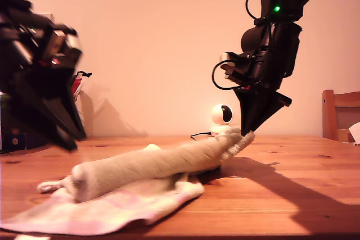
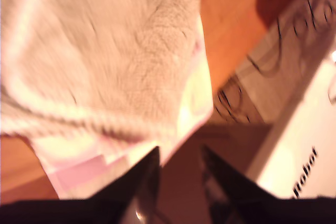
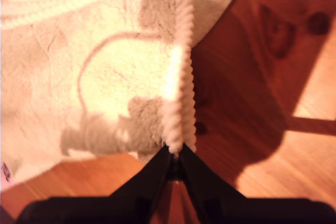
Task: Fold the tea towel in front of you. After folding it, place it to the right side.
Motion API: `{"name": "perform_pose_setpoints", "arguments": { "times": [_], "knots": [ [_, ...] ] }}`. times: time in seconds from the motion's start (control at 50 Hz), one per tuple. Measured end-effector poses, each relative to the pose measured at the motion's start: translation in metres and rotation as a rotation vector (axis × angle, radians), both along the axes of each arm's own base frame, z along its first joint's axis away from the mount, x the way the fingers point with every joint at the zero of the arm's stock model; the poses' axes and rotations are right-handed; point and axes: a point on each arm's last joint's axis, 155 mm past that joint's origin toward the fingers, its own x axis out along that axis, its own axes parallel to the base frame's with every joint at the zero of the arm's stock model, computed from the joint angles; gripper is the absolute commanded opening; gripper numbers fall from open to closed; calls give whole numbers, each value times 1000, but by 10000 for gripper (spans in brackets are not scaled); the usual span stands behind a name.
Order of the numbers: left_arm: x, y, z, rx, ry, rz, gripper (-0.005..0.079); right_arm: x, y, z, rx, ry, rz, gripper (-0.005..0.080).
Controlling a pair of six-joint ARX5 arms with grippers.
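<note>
The tea towel (image 1: 146,164) lies on the wooden table (image 1: 298,189), a cream, fluffy cloth with a pale pink underside. One edge is lifted into a long roll-like fold that rises toward the exterior view's right. My second gripper (image 1: 246,132) is shut on the raised end of that fold. The second wrist view shows its jaws (image 3: 176,156) pinched on the towel's ribbed hem (image 3: 178,93). My first gripper (image 1: 72,141) hangs blurred above the towel's other end at the exterior view's left. It is open (image 2: 181,166) and holds nothing, with the towel (image 2: 105,51) just beyond its tips.
A small white round camera (image 1: 222,115) and a dark cable sit at the table's back. A wooden chair back (image 1: 340,113) stands at the exterior view's right. Dark items (image 1: 11,133) are stacked at the exterior view's left. A white lettered surface (image 2: 299,166) shows past the table edge.
</note>
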Motion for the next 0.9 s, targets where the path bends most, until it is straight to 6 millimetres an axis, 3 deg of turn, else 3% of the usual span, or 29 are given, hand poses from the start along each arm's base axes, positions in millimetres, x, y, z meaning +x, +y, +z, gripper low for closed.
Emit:
{"name": "perform_pose_setpoints", "arguments": {
  "times": [0.08,0.16,0.32,0.44,0.54,0.66,0.9],
  "knots": [
    [-3,-4,-1,0,2,-14,239,5,0,1,3,-21,-2,26],
    [0,-7,0,-10,-18,-21,238,11,2,2,9,-44,-8,135],
    [28,-13,9,-74,-74,64,233,32,-2,4,-10,-109,-82,316],
    [47,-17,15,-108,-118,113,205,33,-8,3,-21,-88,-158,324],
    [57,-24,19,-125,-172,114,178,19,-15,0,-18,5,-236,325],
    [63,-37,23,-137,-241,84,178,-2,-24,-2,0,140,-320,354],
    [71,-45,22,-107,-319,69,178,-6,-28,0,24,198,-400,359]
  ]
}}
